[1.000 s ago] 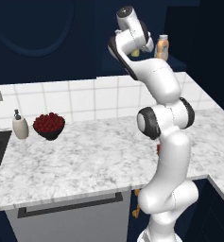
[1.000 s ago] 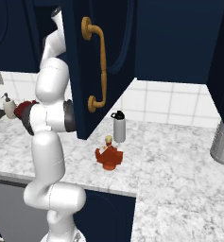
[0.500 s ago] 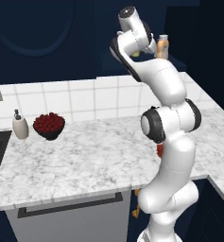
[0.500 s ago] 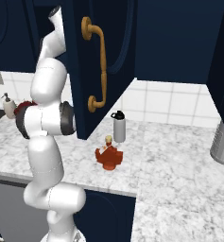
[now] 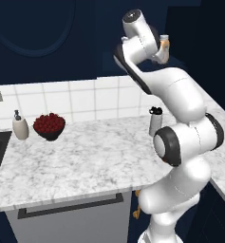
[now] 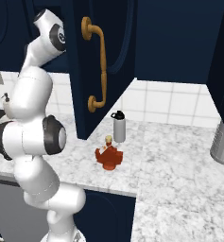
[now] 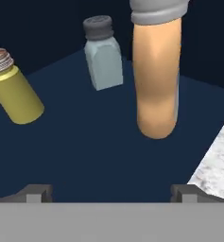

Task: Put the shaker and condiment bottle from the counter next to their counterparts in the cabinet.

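Note:
In the hand view the yellow shaker with its silvery cap stands on the dark cabinet shelf, up and to the left, apart from my fingers. My gripper is open with nothing between its tips. The pale orange bottle stands close ahead on the right, and a pale blue-grey shaker with a dark cap stands behind. The deep-red condiment bottle sits on the marbled counter. My arm draws back from the orange bottle in the cabinet.
The navy cabinet door hangs open with a brass handle over the counter. A grey bottle with a black top stands behind the red one. A metal canister is at the far right. A soap dispenser and a bowl of red fruit are at the left.
The arm's elbow and lower links have swung a little to the right while the hand draws back from the cabinet. Nothing on the counter has moved.

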Available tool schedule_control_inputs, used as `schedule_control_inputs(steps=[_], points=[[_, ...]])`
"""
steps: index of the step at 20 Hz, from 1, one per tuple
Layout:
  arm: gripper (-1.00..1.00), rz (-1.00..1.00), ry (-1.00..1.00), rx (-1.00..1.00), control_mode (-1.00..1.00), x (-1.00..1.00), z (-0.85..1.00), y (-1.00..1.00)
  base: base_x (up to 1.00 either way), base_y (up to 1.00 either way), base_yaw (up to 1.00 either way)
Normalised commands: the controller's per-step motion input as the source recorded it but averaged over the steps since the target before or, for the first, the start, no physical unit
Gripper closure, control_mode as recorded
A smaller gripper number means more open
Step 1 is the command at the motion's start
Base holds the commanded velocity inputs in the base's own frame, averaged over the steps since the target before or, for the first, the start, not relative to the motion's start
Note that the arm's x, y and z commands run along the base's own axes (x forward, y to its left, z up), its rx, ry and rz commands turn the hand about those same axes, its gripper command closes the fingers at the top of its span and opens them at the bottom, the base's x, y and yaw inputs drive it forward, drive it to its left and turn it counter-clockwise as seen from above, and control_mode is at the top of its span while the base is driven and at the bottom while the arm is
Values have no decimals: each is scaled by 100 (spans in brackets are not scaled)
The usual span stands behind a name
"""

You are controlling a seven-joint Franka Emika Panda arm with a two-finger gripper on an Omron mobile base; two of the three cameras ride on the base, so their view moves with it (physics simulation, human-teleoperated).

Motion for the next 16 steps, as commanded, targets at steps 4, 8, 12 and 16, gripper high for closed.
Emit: schedule_control_inputs(steps=[4,8,12,16], points=[[-100,0,-8,0,-100,-100,-38,0,0,0,0],[-100,-4,-4,1,-100,-99,-25,0,0,0,0],[-100,-15,0,1,-100,-73,-25,2,0,0,0],[-100,-29,0,1,-100,-30,-34,2,0,0,0]])
